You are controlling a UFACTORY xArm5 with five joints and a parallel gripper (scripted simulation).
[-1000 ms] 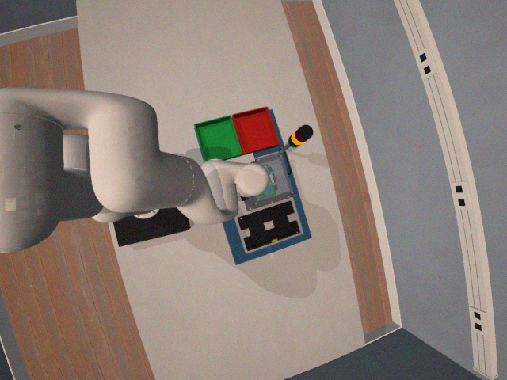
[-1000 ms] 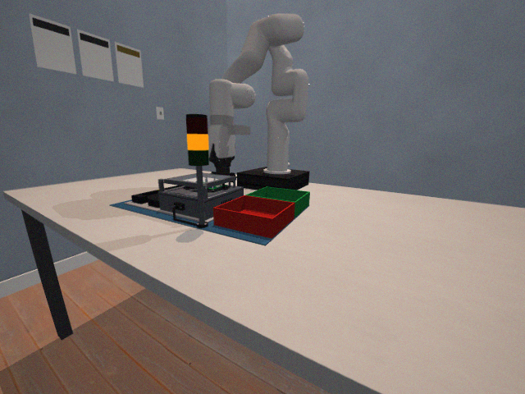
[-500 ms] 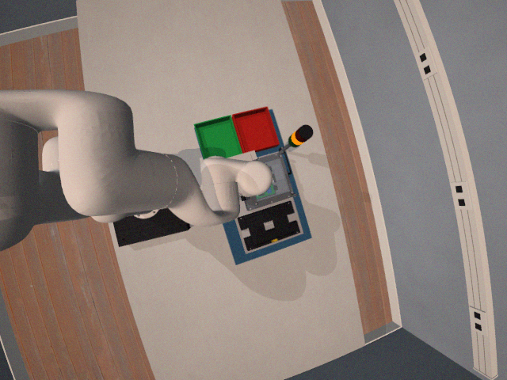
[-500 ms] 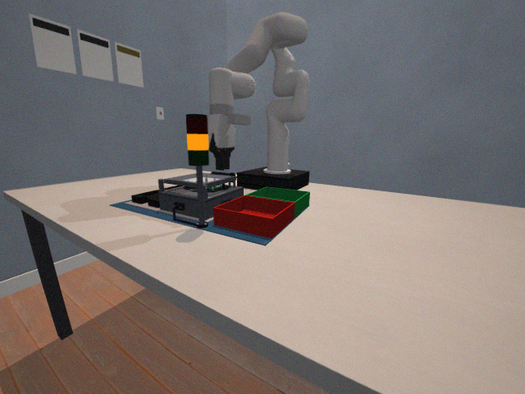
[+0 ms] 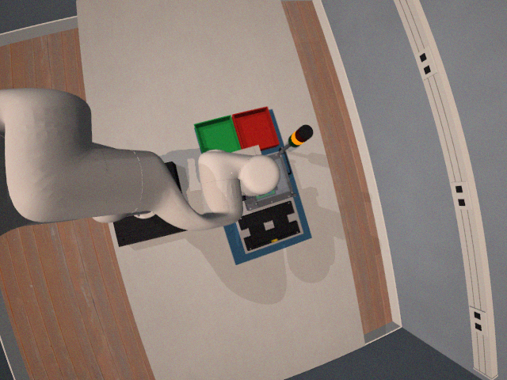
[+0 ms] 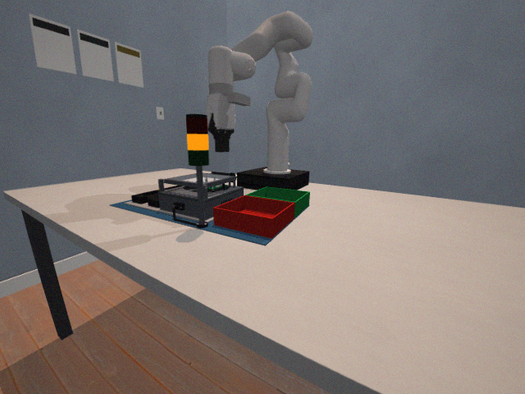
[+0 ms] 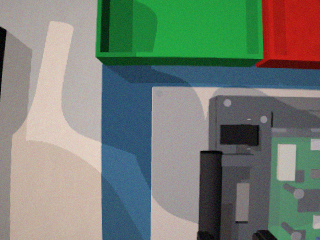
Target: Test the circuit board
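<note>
One circuit board (image 5: 266, 195) (image 6: 218, 186) (image 7: 280, 195) lies in the gray tester (image 5: 285, 180) (image 6: 182, 202) (image 7: 260, 172), component side up, its white connector (image 7: 286, 162) visible from the wrist. The gripper (image 6: 221, 149) (image 7: 235, 236) is well above the tester, its fingertips a little apart with nothing gripped. In the wrist view the board lies to the right of the jaws, separate from them, while a black bar (image 6: 222, 173) (image 7: 211, 195) along the tester's edge lies in part below the gap between the fingertips. The lid frame (image 6: 180, 180) sits level over the tester; whether it is latched cannot be told. The black tray (image 5: 256, 222) (image 6: 143, 197) sits beside the tester on the blue mat (image 5: 238, 253) (image 6: 254, 238) (image 7: 125, 110). On the tester's other side, the green bin (image 5: 219, 134) (image 6: 302, 203) (image 7: 190, 30) and the red bin (image 5: 256, 128) (image 6: 254, 220) (image 7: 295, 30) stand side by side. Near the red bin, the signal light (image 5: 299, 135) (image 6: 197, 142) glows amber on its pole, its red and green sections dark. Behind, in the exterior view, the arm (image 5: 114, 184) (image 6: 277, 144) rises from a black base (image 5: 142, 233) (image 6: 250, 180).

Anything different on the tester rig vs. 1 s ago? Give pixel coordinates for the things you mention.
The gripper (image 6: 221, 149) (image 7: 235, 236) has risen, away from the tester (image 6: 182, 202) (image 5: 288, 186). No pick-up or release visible. Signal light (image 5: 299, 137) (image 6: 197, 142) is amber throughout; lid (image 6: 180, 182), green bin (image 5: 216, 134) (image 6: 303, 204) (image 7: 180, 30) and red bin (image 5: 256, 128) (image 6: 254, 216) (image 7: 295, 30) show no visible shift.
</note>
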